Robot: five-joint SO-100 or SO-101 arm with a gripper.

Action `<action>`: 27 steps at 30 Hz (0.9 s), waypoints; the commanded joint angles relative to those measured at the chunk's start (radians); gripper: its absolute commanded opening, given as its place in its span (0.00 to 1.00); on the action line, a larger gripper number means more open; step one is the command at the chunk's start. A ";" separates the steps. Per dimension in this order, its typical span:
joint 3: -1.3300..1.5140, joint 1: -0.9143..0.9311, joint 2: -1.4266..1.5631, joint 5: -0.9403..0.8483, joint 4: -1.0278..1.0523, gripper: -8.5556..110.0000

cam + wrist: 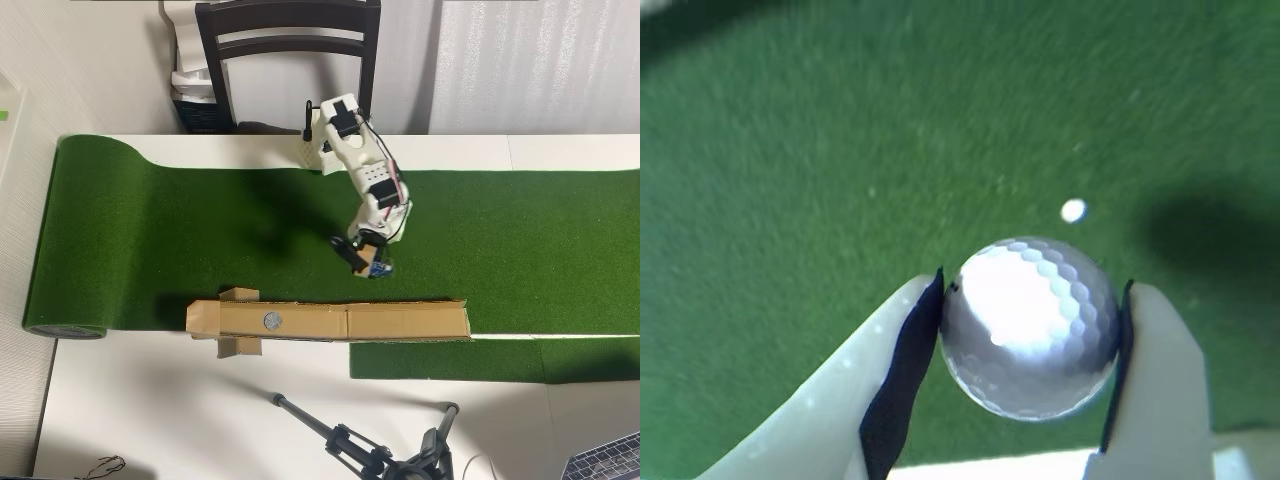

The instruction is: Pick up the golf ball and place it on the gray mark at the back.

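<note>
Reading the overhead view from the left, I see one gray mark on one cardboard strip lying across the near edge of the green turf; further right, one white arm leans over the turf, its gripper just above the strip and right of the mark. The ball is hidden there. My wrist view alone shows it: one golf ball clamped between two fingers, touching both, over turf, with one tiny white dot just beyond it.
</note>
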 commanded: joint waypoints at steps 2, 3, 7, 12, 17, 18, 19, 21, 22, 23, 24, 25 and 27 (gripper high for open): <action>-0.178 0.147 0.038 -0.092 0.003 0.17; -0.201 0.173 0.038 -0.117 0.000 0.17; -0.284 0.270 0.028 -0.265 -0.110 0.17; -0.301 0.339 0.025 -0.439 -0.301 0.17; -0.301 0.380 0.021 -0.560 -0.416 0.17; -0.298 0.387 0.021 -0.595 -0.466 0.17; -0.296 0.390 0.020 -0.627 -0.514 0.17; -0.296 0.399 0.009 -0.681 -0.595 0.17; -0.296 0.399 -0.006 -0.703 -0.623 0.17; -0.301 0.399 -0.025 -0.726 -0.647 0.17; -0.305 0.399 -0.044 -0.749 -0.667 0.17; -0.308 0.399 -0.063 -0.769 -0.690 0.17; -0.308 0.396 -0.091 -0.810 -0.750 0.17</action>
